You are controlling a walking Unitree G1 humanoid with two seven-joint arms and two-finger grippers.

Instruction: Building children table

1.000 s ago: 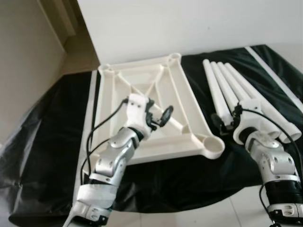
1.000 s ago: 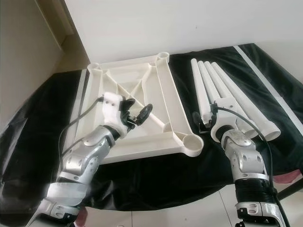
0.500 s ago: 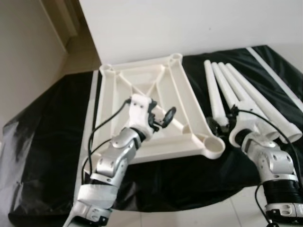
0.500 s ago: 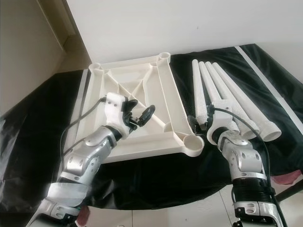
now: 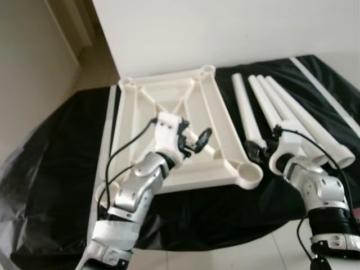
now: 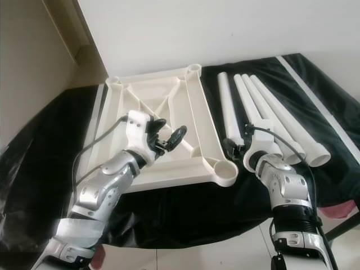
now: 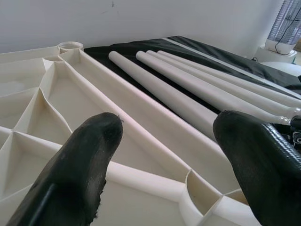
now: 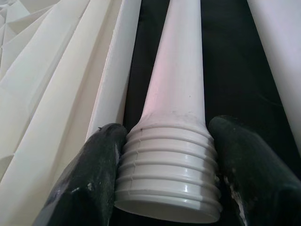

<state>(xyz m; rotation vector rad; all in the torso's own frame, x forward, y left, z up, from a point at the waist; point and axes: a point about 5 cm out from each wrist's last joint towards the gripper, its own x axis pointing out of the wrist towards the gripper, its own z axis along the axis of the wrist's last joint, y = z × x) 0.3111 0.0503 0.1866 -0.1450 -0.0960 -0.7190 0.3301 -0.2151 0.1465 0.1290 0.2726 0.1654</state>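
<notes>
Left eye view: the left hand (image 5: 194,140) hovers spread wide above the upturned white tabletop (image 5: 169,107), which lies on a black sheet (image 5: 50,169).
Right eye view: the right hand (image 6: 233,147) is at the near end of the leftmost leg (image 6: 228,109); three more legs (image 6: 275,121) lie just beside it on its right.
Left wrist view: two fingers (image 7: 80,165) stand far apart over the tabletop's ribs (image 7: 42,103), with the legs beyond.
Right wrist view: both fingers (image 8: 89,179) press the sides of the leg's threaded end (image 8: 169,174), gripping it.
</notes>
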